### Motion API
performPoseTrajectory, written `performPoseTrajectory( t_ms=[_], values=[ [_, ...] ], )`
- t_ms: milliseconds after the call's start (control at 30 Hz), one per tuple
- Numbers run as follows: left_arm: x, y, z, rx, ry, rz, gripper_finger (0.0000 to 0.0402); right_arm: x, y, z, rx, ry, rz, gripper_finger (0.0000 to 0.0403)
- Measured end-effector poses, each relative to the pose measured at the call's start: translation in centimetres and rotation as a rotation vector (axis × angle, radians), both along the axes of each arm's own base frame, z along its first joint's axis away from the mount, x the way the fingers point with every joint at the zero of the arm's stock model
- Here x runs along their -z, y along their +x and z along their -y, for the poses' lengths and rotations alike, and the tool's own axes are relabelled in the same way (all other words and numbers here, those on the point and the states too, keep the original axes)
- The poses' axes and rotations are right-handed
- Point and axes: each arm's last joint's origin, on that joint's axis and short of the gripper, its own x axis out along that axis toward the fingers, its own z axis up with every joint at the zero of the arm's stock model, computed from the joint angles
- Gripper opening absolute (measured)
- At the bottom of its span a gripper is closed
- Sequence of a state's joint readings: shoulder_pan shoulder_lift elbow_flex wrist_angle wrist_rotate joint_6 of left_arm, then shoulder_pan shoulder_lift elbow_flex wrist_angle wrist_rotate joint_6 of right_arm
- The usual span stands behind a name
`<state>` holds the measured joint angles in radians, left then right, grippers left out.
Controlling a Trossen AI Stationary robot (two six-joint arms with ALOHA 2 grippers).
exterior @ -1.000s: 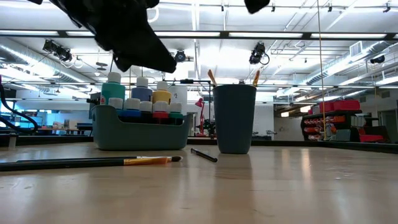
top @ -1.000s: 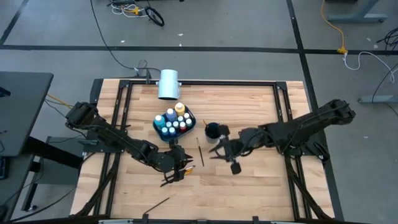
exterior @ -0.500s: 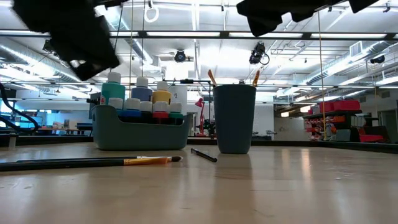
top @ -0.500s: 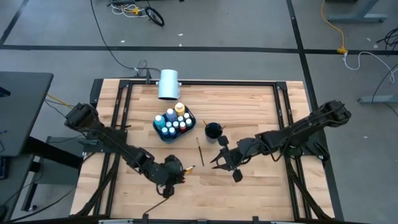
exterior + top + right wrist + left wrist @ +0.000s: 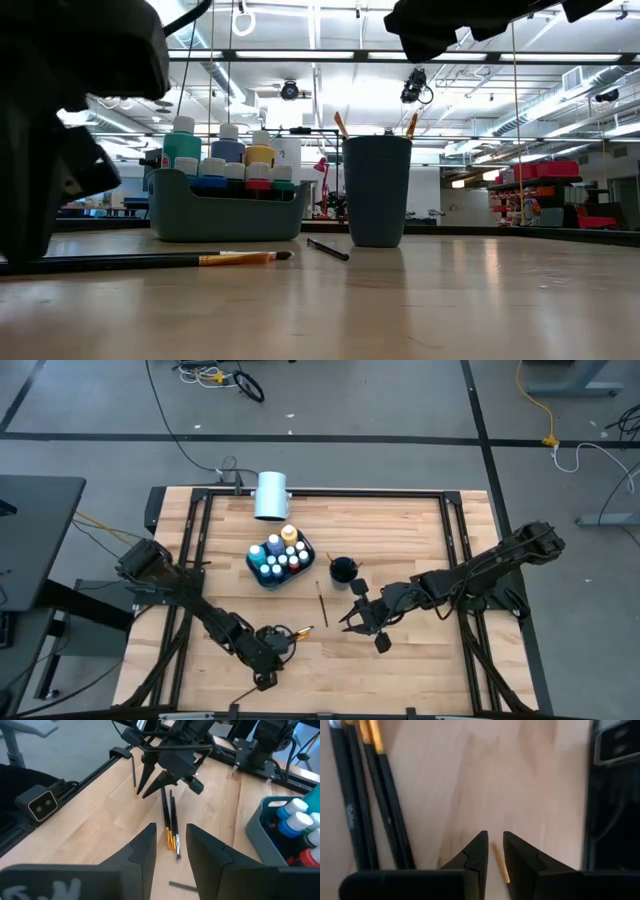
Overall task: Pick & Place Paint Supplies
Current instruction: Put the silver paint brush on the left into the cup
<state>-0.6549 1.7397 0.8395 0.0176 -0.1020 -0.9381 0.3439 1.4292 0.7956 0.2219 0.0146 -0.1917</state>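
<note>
Several paint bottles (image 5: 280, 556) stand in a grey-blue bin (image 5: 228, 218) at the table's middle. Right of it stands a dark cup (image 5: 342, 570) with brush handles sticking up out of it (image 5: 377, 190). Four dark brushes, most with orange ferrules (image 5: 303, 630) (image 5: 170, 822) (image 5: 367, 795), lie side by side on the wood. A thin lone brush (image 5: 134, 777) lies nearer the near edge. My left gripper (image 5: 265, 680) (image 5: 493, 845) (image 5: 141, 796) points steeply down over that brush's orange end, with a narrow gap between its fingers. My right gripper (image 5: 352, 618) (image 5: 170, 837) hangs open above the table, right of the four brushes. My left gripper comes slanting down from above, its fingertips on either side of the lone brush's orange end (image 5: 501, 869). The brush lies flat on the table. Whether the fingers touch it, I cannot tell.
A large white cylinder (image 5: 271, 495) lies at the far edge. One more dark brush (image 5: 321, 603) (image 5: 328, 250) lies between the cup and the four brushes. A black frame (image 5: 190, 540) runs around the tabletop. Bare wood stretches right of my right gripper.
My left gripper has gone from beside the four brushes toward the table's near edge and down, tipping steeply and rolling, and now stands over the lone brush. My right gripper sank a little, then kept still. No brush has moved.
</note>
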Motion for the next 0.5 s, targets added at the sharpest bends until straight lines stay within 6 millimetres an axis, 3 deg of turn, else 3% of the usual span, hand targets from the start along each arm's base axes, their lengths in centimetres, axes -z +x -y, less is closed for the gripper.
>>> performPoseTrajectory(
  t_ms=[333,500],
  values=[
    [0.25,-0.47,0.94,0.008,0.045,0.045,0.0066,0.21,-0.06,0.17,0.001,-0.019,-0.021,0.0109],
    [0.14,-0.21,0.50,0.030,0.264,0.166,0.0066,0.22,-0.07,0.18,0.002,-0.020,-0.022,0.0109]
  ],
)
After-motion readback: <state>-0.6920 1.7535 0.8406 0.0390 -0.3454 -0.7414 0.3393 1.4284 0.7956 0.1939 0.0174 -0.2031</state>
